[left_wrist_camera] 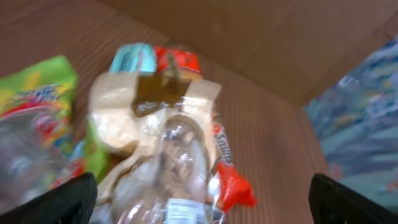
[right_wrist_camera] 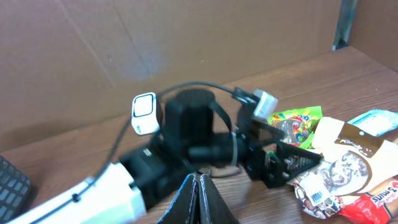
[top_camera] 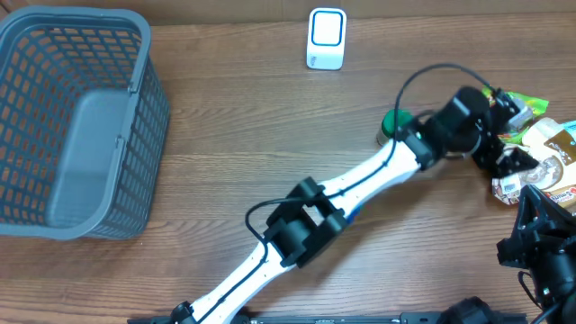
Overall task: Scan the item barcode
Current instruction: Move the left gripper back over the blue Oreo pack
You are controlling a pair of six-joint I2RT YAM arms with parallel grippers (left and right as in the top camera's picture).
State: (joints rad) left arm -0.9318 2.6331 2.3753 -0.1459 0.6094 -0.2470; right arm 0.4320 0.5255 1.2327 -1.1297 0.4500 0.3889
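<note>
One gray plastic basket [top_camera: 135, 99] fills the far-left corner of the tabletop [top_camera: 225, 135]. One white barcode scanner [top_camera: 326, 38] stands at the far edge, about the middle. Further right, a single green round object [top_camera: 392, 123] peeks out beside the left arm, mostly hidden by it.

The arm stretches toward the right edge. There the left gripper [top_camera: 515, 135] hangs over a heap of snack packets, its jaws spread wide and grasping nothing. The task's item, one clear packet [top_camera: 517, 184] with a white label, lies in that heap near the right edge. At the near-right corner sits the right gripper [top_camera: 540, 243], clenched, with nothing seen between its fingers.

From overhead the gripper covers part of the heap. One green-and-yellow candy bag [top_camera: 529, 103], one beige pouch [top_camera: 556, 139], the clear packet, one teal packet and one red wrapper can be counted. The left wrist view shows one teal packet [left_wrist_camera: 130, 59], one orange-red packet [left_wrist_camera: 183, 61] beside it, and one red wrapper [left_wrist_camera: 235, 186] against the clear packet's right side. It also shows the two fingers [left_wrist_camera: 74, 199] at its bottom corners, the clear packet between them. The right wrist view shows the barcode [right_wrist_camera: 317, 196] itself, facing up.
</note>
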